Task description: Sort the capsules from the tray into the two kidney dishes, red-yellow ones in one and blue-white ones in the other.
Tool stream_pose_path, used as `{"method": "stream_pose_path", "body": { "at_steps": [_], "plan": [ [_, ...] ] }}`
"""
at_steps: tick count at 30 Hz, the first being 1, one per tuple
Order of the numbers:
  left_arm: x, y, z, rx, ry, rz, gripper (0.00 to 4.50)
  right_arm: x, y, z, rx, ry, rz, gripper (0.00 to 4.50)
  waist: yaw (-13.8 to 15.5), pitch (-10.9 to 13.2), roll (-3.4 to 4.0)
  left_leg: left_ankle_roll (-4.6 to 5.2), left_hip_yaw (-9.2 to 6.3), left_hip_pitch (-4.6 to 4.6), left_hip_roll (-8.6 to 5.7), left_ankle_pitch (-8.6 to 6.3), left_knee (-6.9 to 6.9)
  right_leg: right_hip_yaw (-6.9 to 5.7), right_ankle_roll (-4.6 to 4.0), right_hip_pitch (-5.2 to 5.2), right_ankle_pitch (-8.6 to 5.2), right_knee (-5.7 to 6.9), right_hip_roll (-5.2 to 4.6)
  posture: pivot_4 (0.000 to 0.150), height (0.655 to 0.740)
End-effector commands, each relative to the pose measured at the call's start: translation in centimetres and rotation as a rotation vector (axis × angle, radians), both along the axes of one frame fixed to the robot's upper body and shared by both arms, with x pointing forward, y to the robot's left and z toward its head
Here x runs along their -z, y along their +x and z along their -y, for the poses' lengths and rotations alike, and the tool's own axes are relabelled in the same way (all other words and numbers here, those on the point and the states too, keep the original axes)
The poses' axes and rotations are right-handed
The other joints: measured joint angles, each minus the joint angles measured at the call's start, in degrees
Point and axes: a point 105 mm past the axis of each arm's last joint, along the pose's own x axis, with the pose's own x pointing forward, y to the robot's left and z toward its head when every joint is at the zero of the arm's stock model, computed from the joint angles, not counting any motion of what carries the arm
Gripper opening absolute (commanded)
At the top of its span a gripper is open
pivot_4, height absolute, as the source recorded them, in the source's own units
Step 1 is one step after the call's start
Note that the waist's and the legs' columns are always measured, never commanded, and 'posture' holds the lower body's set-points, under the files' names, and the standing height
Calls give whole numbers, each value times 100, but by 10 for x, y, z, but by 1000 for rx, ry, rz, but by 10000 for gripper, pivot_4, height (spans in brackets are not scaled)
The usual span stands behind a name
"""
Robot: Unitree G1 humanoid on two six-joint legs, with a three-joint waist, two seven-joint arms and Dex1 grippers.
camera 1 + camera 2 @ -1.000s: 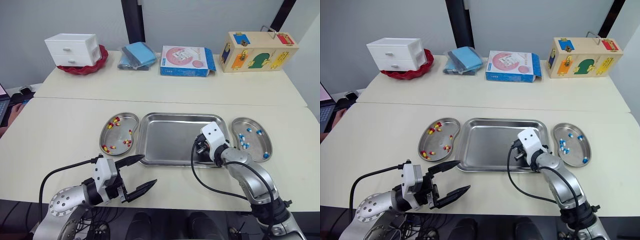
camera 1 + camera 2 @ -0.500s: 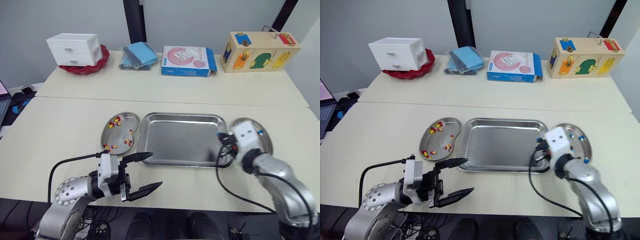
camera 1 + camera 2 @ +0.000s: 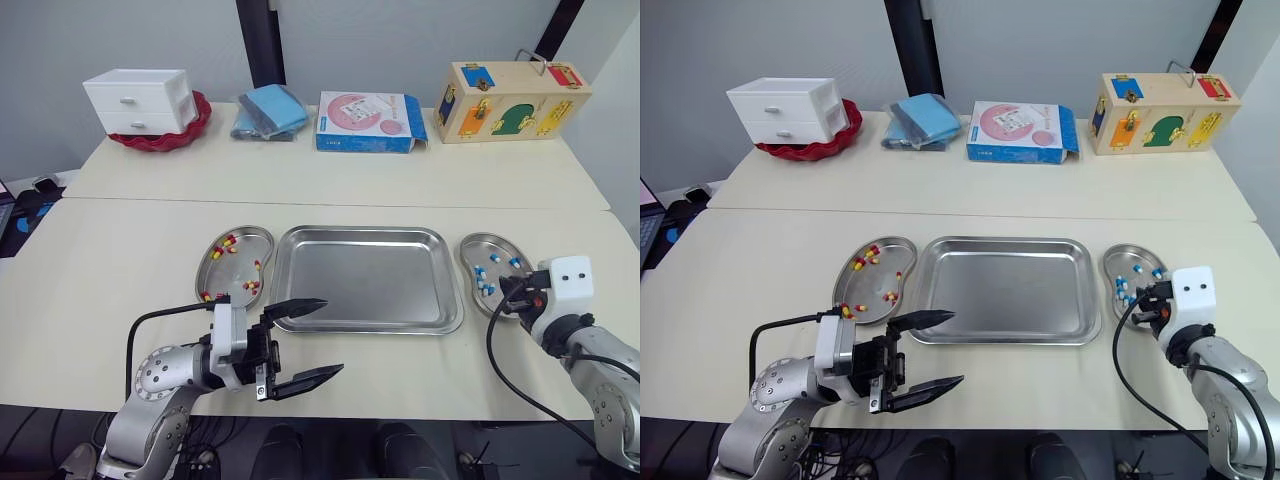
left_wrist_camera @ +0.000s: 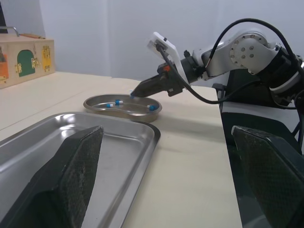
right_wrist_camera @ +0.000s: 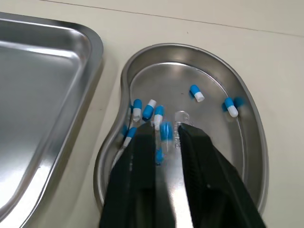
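So, tray [image 3: 368,275]: bare steel, no capsule on it that I can see.
Left kidney dish [image 3: 228,270]: just beside the tray's left edge, holds the red-yellow capsules [image 3: 231,242], scattered, no blue ones among them as far as I can tell.
Right kidney dish [image 5: 211,76]: just beside the tray's right edge, holds the blue-white capsules [image 5: 195,93], most bunched near the tray side, two lying apart toward the far side.
My right gripper [image 3: 503,287]: low over the right kidney dish, tips pointing into it, fingers parted a little. A blue capsule shows in the gap, and the gap looks wider than it, so I judge it loose rather than pinched, not certain.
My left gripper [image 3: 329,336]: fingers spread wide, holding nothing, above the table [image 3: 120,250] near the tray's front-left corner.
Progress: sorting looks finished or at the last drop, with both colours separated.
Left to do: probably lift my right gripper out of the dish and confirm nothing is stuck between the fingers.
Risk: bumping the dish rim on the way out.
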Motion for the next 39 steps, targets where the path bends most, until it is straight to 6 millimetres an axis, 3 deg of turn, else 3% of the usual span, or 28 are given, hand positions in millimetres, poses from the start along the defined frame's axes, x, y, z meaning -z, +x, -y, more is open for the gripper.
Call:
{"method": "stream_pose_path", "body": {
  "at_steps": [1,9,15,20,24,27,32,39],
  "plan": [
    [-11,-3,4,7,-27,44,45000,-12,-1,9,27,-4,67,18925,0,0,0,0,0,0,0,0,0,0,0,0,0,0,0,1500,7400],
    [-13,2,1,-37,-29,45,45000,-21,-1,15,27,9,124,44087,1,0,1,0,1,0,0,0,0,1,0,0,0,0,0,1500,7400],
    [-3,28,-30,-401,90,-44,45000,-37,-14,-5,-211,-97,222,44618,4,1,1,1,0,-1,0,0,0,1,1,0,-1,-3,0,1500,7400],
    [6,23,-72,-646,173,-112,45000,-29,-34,-12,-468,-261,226,44618,-13,2,-1,1,3,2,1,-1,-1,4,2,3,-1,-7,-1,1500,7400],
    [22,12,-121,-877,273,-276,45000,-16,-54,4,-638,-285,106,44618,5,7,-9,1,3,10,1,-1,0,2,2,16,-1,-11,-2,1500,7400],
    [22,1,-136,-865,332,-286,45000,-13,-61,23,-687,-298,17,44618,11,14,-20,1,4,21,-1,-1,1,3,2,29,-1,-15,-3,1500,7400],
    [18,-2,-170,-997,393,-305,45000,-21,-60,57,-665,-324,-36,44618,31,16,-24,1,5,44,0,-1,-1,3,2,60,-2,-43,-3,1500,7400],
    [32,-16,-201,-1105,520,-362,45000,-22,-57,68,-663,-348,-75,44618,33,18,-21,2,10,39,2,-2,-8,7,3,64,-1,-72,-4,1500,7400]
  ]
}}
